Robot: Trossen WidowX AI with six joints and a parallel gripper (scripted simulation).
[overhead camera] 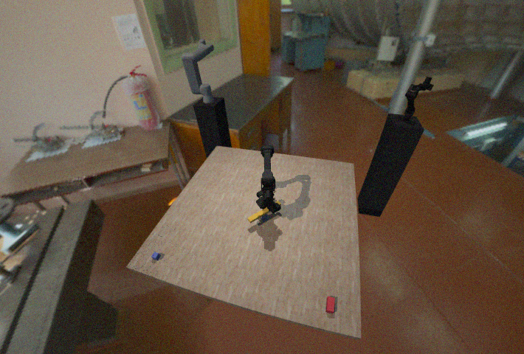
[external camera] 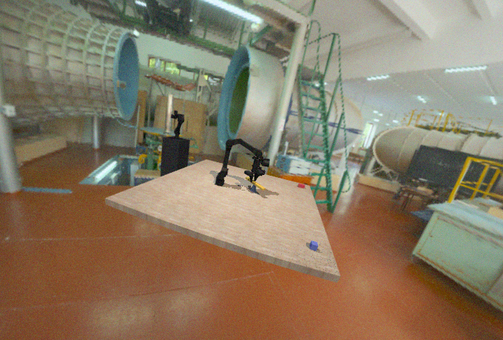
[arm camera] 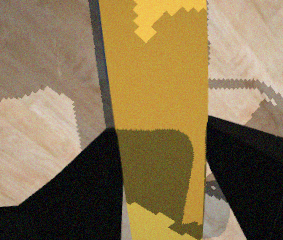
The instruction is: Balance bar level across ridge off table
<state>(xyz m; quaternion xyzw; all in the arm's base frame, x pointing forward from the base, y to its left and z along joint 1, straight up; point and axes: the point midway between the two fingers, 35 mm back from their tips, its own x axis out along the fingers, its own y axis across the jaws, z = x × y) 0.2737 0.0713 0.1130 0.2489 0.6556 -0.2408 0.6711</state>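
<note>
The yellow bar [overhead camera: 256, 216] [external camera: 259, 185] [arm camera: 156, 85] is held above the table, running lengthwise between the fingers in the wrist view. My gripper [overhead camera: 271, 208] [external camera: 253, 180] [arm camera: 159, 132] is shut on the bar, one black finger at each side. The dark blue ridge [overhead camera: 266, 218] [external camera: 253, 190] stands on the table under the bar, mostly hidden by it. Whether bar and ridge touch is too small to tell. The bar's shadow shows beside it on the table, apart from the bar's near end. In the wrist view the bar hides nearly all of what lies beneath it.
A small blue block [overhead camera: 156, 255] [external camera: 313, 245] lies near one table corner. A red block [overhead camera: 330, 304] [external camera: 301, 185] lies near another corner. The wooden table [overhead camera: 229, 258] [external camera: 204, 208] carries the arm's base. Two other arms stand on black pedestals beyond the table.
</note>
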